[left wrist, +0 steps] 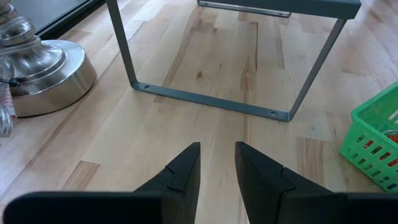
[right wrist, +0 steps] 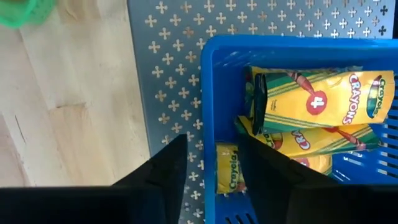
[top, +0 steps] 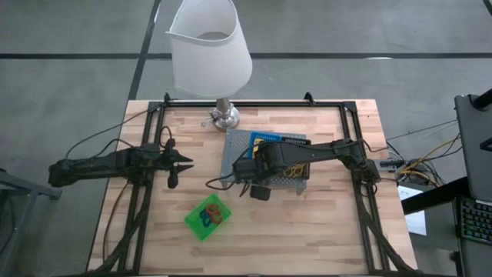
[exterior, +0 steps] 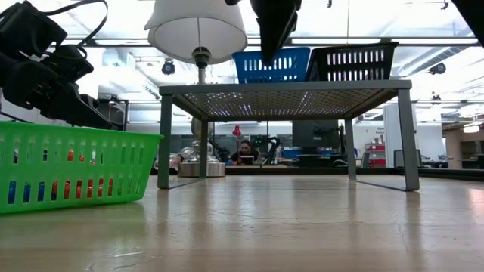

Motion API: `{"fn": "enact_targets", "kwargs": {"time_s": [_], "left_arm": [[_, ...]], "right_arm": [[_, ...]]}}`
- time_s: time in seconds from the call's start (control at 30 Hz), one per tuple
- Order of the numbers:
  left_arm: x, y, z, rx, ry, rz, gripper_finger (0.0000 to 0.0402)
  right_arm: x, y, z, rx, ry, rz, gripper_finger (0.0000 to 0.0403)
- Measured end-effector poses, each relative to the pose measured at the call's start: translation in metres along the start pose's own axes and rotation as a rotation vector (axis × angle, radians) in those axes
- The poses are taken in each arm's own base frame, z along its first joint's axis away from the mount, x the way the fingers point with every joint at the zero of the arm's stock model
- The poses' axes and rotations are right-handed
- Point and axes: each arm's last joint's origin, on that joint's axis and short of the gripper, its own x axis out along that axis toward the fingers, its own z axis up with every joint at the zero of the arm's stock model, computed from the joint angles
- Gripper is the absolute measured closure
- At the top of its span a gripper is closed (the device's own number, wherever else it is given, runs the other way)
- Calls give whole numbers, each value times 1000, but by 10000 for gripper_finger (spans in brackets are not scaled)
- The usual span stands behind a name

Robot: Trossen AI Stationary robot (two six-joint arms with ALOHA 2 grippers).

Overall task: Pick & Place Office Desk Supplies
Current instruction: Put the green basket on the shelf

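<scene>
My right gripper hangs open over the blue bin, fingers pointing steeply down. The bin stands on top of the grey mesh tray. Yellow crayon packs lie in the bin, and a small one lies below the gap between my fingers, at the bin's wall. In the low view the gripper hangs just above the blue bin, with a black bin beside it. My left gripper waits open at the table's left, with nothing between its fingers.
A green bin with small red, blue and orange pieces stands on the table near the front, left of centre. The white-shaded lamp stands at the far edge, its metal base near the tray's leg. Bare wood lies between.
</scene>
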Motion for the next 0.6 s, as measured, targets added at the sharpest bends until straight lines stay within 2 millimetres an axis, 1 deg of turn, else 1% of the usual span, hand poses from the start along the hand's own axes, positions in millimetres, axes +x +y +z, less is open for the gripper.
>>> {"fn": "enact_targets", "kwargs": {"time_s": [0.17, 0.27, 0.4, 0.6], "left_arm": [[0, 0, 0, 0, 0, 0, 296], [0, 0, 0, 0, 0, 0, 296], [0, 0, 0, 0, 0, 0, 296], [0, 0, 0, 0, 0, 0, 295]], "right_arm": [[0, 0, 2, 88, -17, 4, 223], [-1, 1, 2, 89, -20, -1, 208], [-3, 3, 0, 44, -33, -17, 202], [-19, 11, -3, 31, -139, -54, 202]]}}
